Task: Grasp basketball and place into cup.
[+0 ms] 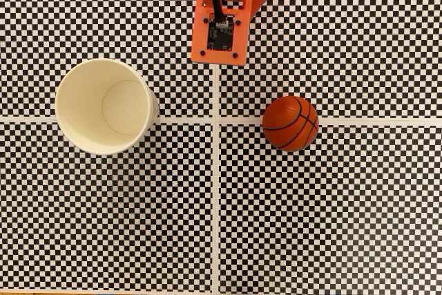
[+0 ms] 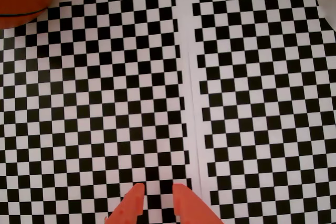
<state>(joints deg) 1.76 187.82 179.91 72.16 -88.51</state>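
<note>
The basketball (image 1: 290, 123) is resting free on the checkered mat (image 1: 331, 226), right of centre in the fixed view and well apart from the cup (image 1: 105, 106), which is standing upright at left; being round, it is likely to roll away if a finger nudges it off-centre during the approach. The arm (image 1: 224, 15) is reaching in from the top edge of the fixed view, and in the wrist view the gripper (image 2: 158, 188) is pointing at bare mat, its fingertips (image 2: 134, 195) standing slightly parted and holding nothing.
</note>
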